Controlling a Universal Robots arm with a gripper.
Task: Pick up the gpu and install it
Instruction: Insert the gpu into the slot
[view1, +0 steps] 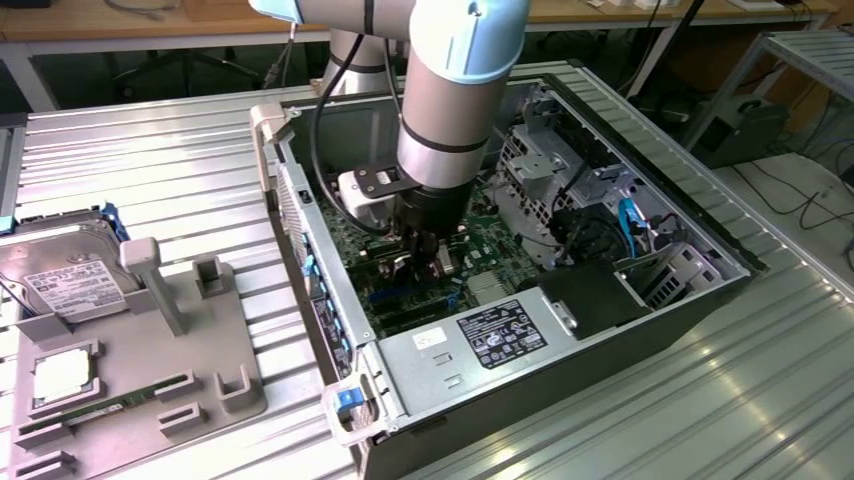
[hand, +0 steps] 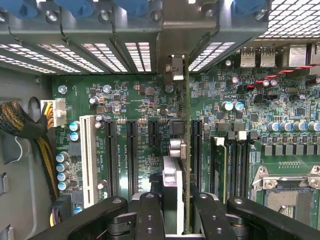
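Observation:
My gripper (view1: 430, 262) reaches down into the open computer case (view1: 694, 225), over the green motherboard (hand: 125, 100). It is shut on the gpu (hand: 175, 170), a thin card seen edge-on that stands upright between the two black fingers (hand: 150, 212). The card runs along the board between the black expansion slots (hand: 132, 150), and its silvery bracket end (hand: 173, 67) is at the case's rear slot openings. In the exterior view the gpu (view1: 438, 272) is a dark piece just below the gripper. Whether its edge sits in a slot, I cannot tell.
A power supply (view1: 494, 335) fills the case's near corner. On the exterior view's left, a grey fixture tray (view1: 200, 360) holds a hard drive (view1: 60, 275) and a memory stick (view1: 100, 408). A white slot (hand: 88, 160), braided cables (hand: 20, 125) and the CPU socket (hand: 287, 195) flank the card.

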